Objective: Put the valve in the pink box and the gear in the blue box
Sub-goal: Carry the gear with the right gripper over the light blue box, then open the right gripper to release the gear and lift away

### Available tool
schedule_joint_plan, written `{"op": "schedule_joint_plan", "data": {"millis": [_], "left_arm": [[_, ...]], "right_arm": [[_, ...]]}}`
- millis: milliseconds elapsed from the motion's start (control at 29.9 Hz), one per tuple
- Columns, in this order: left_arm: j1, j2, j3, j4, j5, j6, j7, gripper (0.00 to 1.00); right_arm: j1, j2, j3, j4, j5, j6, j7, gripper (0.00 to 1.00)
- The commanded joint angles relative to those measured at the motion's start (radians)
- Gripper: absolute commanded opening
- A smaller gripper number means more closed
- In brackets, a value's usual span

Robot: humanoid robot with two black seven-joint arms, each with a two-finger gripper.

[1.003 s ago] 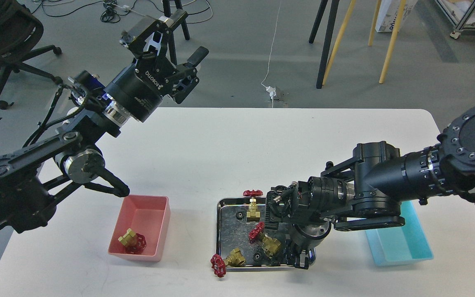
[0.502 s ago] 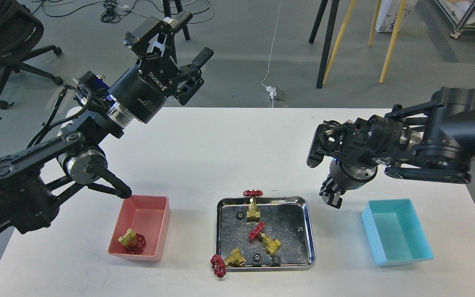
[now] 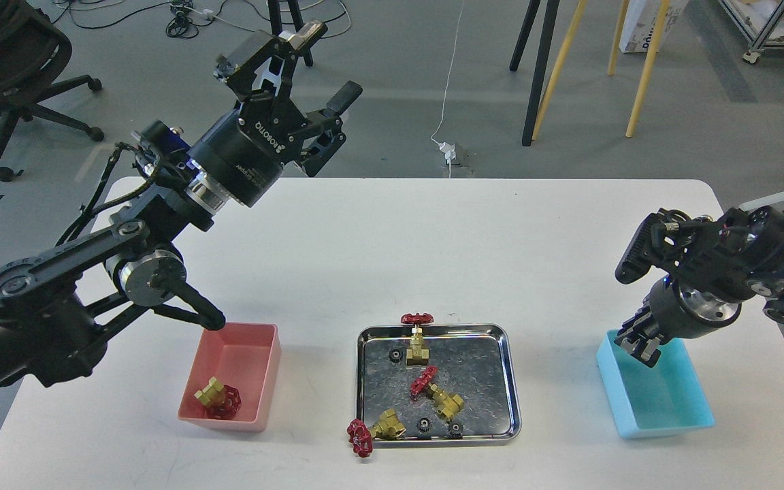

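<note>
A valve [image 3: 218, 399] lies in the pink box [image 3: 246, 350] at the front left. Three more valves lie in the steel tray [image 3: 512, 381]: one [image 3: 418, 337] at the back, one [image 3: 437, 394] in the middle, and one [image 3: 377, 429] with its handwheel hanging over the front-left corner. Three gears [image 3: 397, 355] [image 3: 424, 425] [image 3: 455, 429] lie in the tray. My left gripper [image 3: 314, 75] is open and empty, high above the table's back left. My right gripper [image 3: 642, 344] points down over the back-left corner of the blue box [image 3: 667, 401]. Its dark fingers cannot be told apart.
The white table [image 3: 392, 245] runs on in front of the tray and boxes. My left arm's elbow [image 3: 150, 275] hangs just behind the pink box. An office chair [image 3: 4, 75], stand legs [image 3: 538, 75] and cables are on the floor behind.
My right gripper rose out of the tray and swung right, and now hangs over the blue box. My left gripper drifted slightly right. The tray's contents look unchanged.
</note>
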Motion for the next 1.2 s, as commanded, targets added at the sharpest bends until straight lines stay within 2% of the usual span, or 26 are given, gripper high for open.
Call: {"op": "schedule_joint_plan", "data": {"millis": [0,67,134,167,201,234,502,635,702,802,869,970,1036,1103,1170], "left_arm": [[0.002,0.000,0.000,0.000,-0.001,0.000,0.000,0.80],[0.002,-0.001,0.000,0.000,-0.001,0.000,0.000,0.80],[0.006,-0.003,0.000,0.000,0.000,0.000,0.000,0.80],[0.009,-0.007,0.000,0.000,0.000,0.002,0.000,0.80],[0.009,-0.015,0.000,0.000,0.000,0.000,0.000,0.80],[0.009,-0.021,0.001,0.000,0.000,0.002,0.000,0.80],[0.011,-0.020,0.000,0.012,0.003,0.005,0.000,0.80],[-0.008,-0.020,-0.002,0.078,0.002,0.000,0.000,0.80],[-0.035,-0.017,0.000,0.124,0.002,-0.004,0.000,0.80],[-0.084,-0.014,0.015,0.233,0.006,-0.056,0.000,0.80],[-0.098,-0.024,0.009,0.354,0.005,-0.138,0.000,0.81],[-0.161,-0.066,-0.006,0.521,-0.018,-0.303,0.000,0.81],[-0.193,-0.118,-0.008,0.628,-0.061,-0.303,0.000,0.81],[-0.201,-0.167,-0.009,0.751,-0.134,-0.303,0.000,0.81],[-0.201,-0.217,-0.031,0.849,-0.205,-0.303,0.000,0.82]], "right_arm": [[-0.006,-0.014,-0.001,0.001,-0.001,0.000,-0.002,0.08],[-0.006,-0.022,-0.001,0.001,0.000,0.000,-0.002,0.15],[-0.011,-0.031,0.004,0.001,0.000,0.000,-0.005,0.37],[-0.017,-0.037,0.010,0.001,0.003,0.000,-0.005,0.51],[-0.024,-0.049,0.017,0.000,0.011,0.000,-0.008,0.79],[-0.027,-0.058,0.025,0.000,0.014,0.000,-0.011,1.00],[-0.058,-0.161,0.196,-0.012,0.029,0.000,-0.016,1.00],[-0.099,-0.181,0.388,-0.070,0.207,0.000,-0.016,1.00],[-0.153,-0.173,0.497,-0.116,0.421,0.000,-0.005,1.00],[-0.257,-0.144,0.650,-0.149,0.836,-0.183,0.009,1.00],[-0.332,-0.106,0.756,-0.163,1.149,-0.220,0.019,1.00],[-0.415,-0.045,0.911,-0.276,1.518,-0.204,0.084,1.00],[-0.457,0.027,0.990,-0.377,1.665,-0.144,0.140,1.00],[-0.483,0.124,1.074,-0.538,1.778,0.000,0.170,1.00],[-0.515,0.222,1.141,-0.709,1.830,0.000,0.176,1.00]]}}
